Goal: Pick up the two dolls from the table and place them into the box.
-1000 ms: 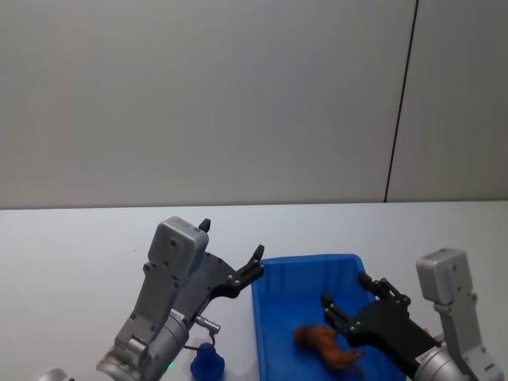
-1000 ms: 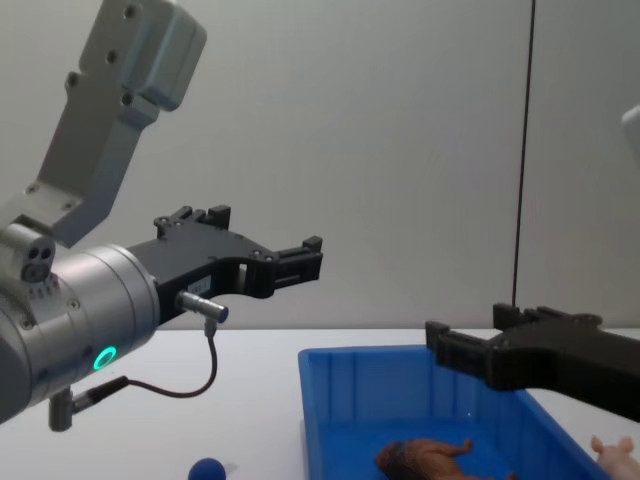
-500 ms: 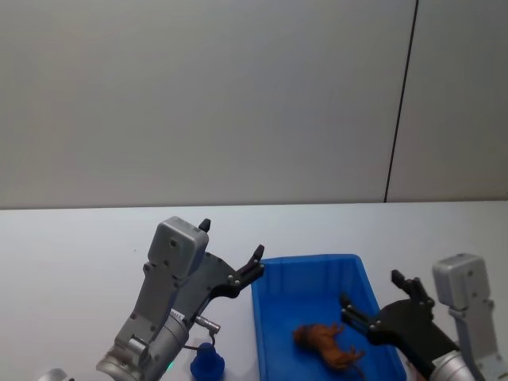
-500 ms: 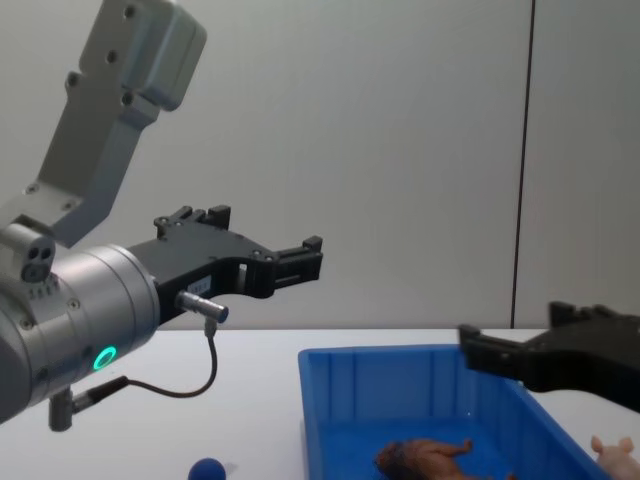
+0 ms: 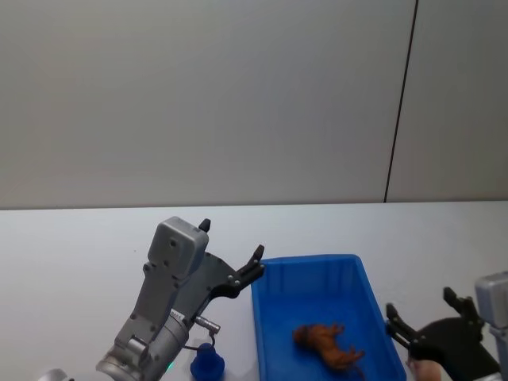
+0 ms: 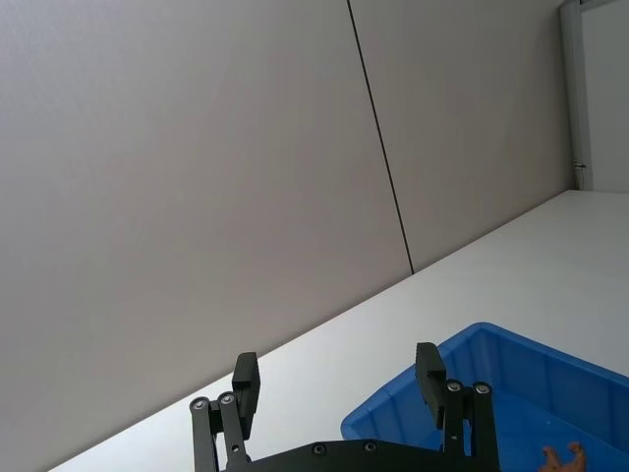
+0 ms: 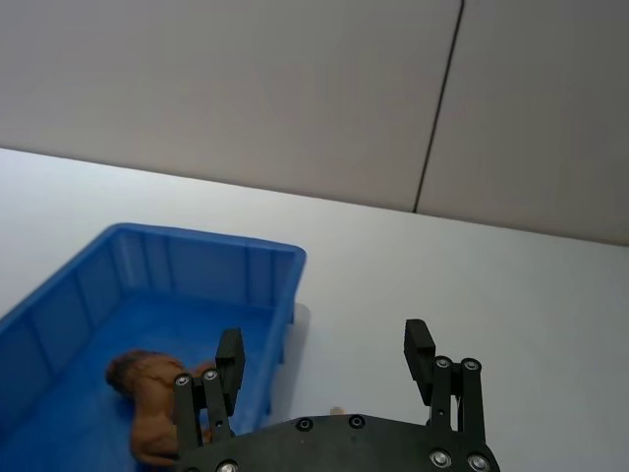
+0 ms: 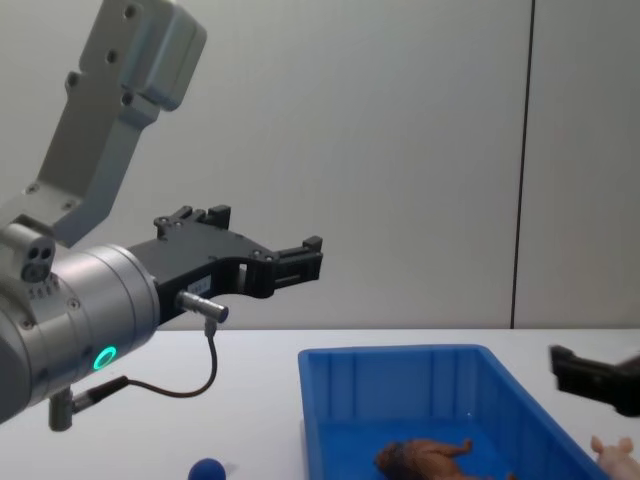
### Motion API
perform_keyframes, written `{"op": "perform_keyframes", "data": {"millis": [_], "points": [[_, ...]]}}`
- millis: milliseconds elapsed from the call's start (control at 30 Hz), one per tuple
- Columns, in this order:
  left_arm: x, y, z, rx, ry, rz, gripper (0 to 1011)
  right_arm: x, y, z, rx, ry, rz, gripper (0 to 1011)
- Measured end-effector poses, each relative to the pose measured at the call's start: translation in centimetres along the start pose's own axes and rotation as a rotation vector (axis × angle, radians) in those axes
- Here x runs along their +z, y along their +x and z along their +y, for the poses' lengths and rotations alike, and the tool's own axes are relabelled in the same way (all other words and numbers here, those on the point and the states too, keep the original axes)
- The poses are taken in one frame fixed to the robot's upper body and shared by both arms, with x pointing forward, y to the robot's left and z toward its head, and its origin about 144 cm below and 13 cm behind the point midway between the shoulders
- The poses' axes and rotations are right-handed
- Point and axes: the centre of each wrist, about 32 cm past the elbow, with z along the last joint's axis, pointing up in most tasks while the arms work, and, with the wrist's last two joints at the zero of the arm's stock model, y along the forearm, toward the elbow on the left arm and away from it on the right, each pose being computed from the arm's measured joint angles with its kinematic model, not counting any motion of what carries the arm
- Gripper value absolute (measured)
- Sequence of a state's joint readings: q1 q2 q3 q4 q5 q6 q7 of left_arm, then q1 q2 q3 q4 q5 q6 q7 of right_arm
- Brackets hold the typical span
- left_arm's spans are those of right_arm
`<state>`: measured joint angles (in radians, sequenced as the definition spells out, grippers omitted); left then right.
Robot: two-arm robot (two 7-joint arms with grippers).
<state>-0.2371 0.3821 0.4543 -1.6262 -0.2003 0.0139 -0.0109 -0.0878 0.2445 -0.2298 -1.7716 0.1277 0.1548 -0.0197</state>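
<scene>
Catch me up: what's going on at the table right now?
One doll is in and one is left. The brown lion doll lies inside the blue box. The pink pig doll stands on the table just right of the box. The right gripper hangs open above the pig, not yet touching it. The left gripper is open and empty, held in the air left of the box, above a small blue object.

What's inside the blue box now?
The brown lion doll lies on the floor of the box, nothing else visible in it. The pink pig sits outside on the table, below the right gripper. The box's near end is cut off.
</scene>
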Motion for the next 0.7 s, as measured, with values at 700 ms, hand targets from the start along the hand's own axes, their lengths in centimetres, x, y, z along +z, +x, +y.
{"op": "perform_keyframes", "data": {"millis": [700], "points": [[0.0,0.0,0.0,0.0,0.0,0.0,1002,-2.2,1.1,-2.2,-0.062,-0.09,0.008,1001]]}}
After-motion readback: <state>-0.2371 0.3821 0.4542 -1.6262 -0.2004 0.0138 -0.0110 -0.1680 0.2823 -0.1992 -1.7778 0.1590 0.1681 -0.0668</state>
